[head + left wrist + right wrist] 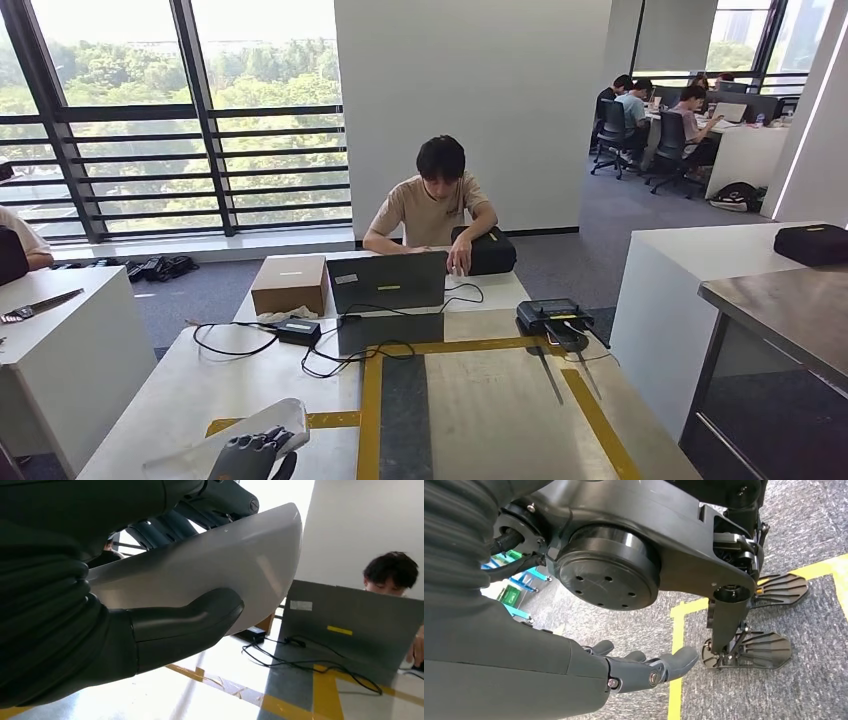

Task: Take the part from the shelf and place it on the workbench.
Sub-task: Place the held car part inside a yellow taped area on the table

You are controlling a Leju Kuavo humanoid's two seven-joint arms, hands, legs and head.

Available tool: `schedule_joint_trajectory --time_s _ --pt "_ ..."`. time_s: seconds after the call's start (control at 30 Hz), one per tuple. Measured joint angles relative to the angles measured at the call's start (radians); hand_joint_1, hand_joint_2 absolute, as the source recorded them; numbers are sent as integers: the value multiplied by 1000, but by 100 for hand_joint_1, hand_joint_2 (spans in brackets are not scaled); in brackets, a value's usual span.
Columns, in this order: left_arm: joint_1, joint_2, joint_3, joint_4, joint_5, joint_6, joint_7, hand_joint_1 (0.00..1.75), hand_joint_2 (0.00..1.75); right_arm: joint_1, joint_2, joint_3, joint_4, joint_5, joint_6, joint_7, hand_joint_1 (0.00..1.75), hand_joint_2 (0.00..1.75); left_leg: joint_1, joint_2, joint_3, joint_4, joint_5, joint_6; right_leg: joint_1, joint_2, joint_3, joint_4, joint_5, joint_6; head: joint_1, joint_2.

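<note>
My left hand [252, 452] holds a curved white plastic part [240, 433] low over the near left of the workbench [480, 400]. In the left wrist view the thumb [185, 625] presses under the part [215, 565] while the dark fingers wrap over its upper side. My right hand [639, 667] hangs beside my body above the grey carpet, fingers loosely extended and apart, nothing in it.
At the far end of the workbench sit a laptop [387, 280], a cardboard box [290, 284], a black power brick with cables [297, 330] and a black device [548, 316]. A person [433, 200] sits behind the laptop. Yellow tape [371, 400] marks the bench. White counters stand left and right.
</note>
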Motion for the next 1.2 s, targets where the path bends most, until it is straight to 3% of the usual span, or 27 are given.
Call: schedule_joint_trajectory --time_s 0.07,0.17,0.3,1.1,1.2 --pt "7 -18 -29 21 -22 17 1 0 175 2 0 0 0 0 0 0 0 0 0 0 0 0 0 1 0 0 0 0 0 0 0 0" --pt "23 -40 -68 43 -54 44 11 0 175 5 0 0 0 0 0 0 0 0 0 0 0 0 -1 1 0 0 0 0 -1 1 0 0" --pt "47 -62 -96 58 -28 17 26 0 0 5 0 0 0 -1 0 0 0 0 0 0 0 0 -1 1 0 0 0 0 -1 1 0 0" --pt "79 -77 -98 55 55 -5 35 0 0 8 0 0 0 -8 0 0 0 0 0 -1 -1 0 -1 1 1 -1 0 0 -1 1 0 0" --pt "100 -65 -97 13 93 44 34 0 0 10 2 0 0 -10 -1 0 0 0 -4 -1 3 -6 2 15 -3 -1 6 -13 5 12 0 0"
